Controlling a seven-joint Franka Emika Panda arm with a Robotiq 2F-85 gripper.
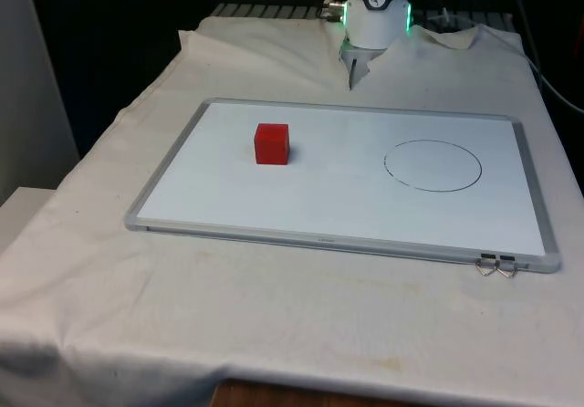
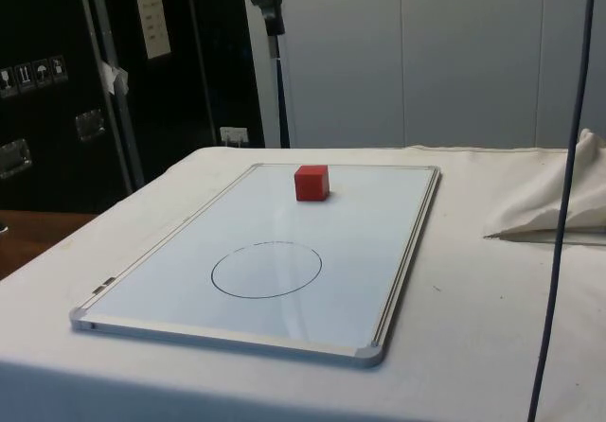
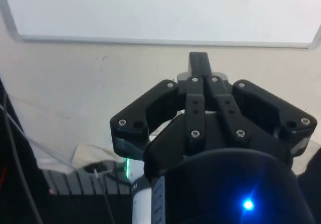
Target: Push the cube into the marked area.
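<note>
Two small metal clips point(image 1: 497, 266) hang at the near edge of the whiteboard point(image 1: 228, 197), closest to the front camera, and behind them you see the board lying flat on the surface point(image 1: 274, 334) under its white cloth.

You have not started the push yet, as far as the pictures tell. The red cube point(image 1: 272, 143) stands on the board toward the front view's left, and the marked area, a thin drawn circle point(image 1: 432, 165), is toward the front view's right. They are well apart, with bare board between them, so the whole travel of the cube is left to do.

The gripper point(image 3: 199, 63) is shown from the wrist camera, with its two black fingers pressed together, so it is closed and holds nothing. It is above the cloth just outside the frame of the board, not near the cube. I judge you must first bring it down behind the cube, on the side away from the circle.

From the side view you can see better the line from cube point(image 2: 311, 183) to circle point(image 2: 266, 269), along the length of the board. The front view gives you the robot base point(image 1: 377, 15) at the far end, which the side view does not give.
</note>
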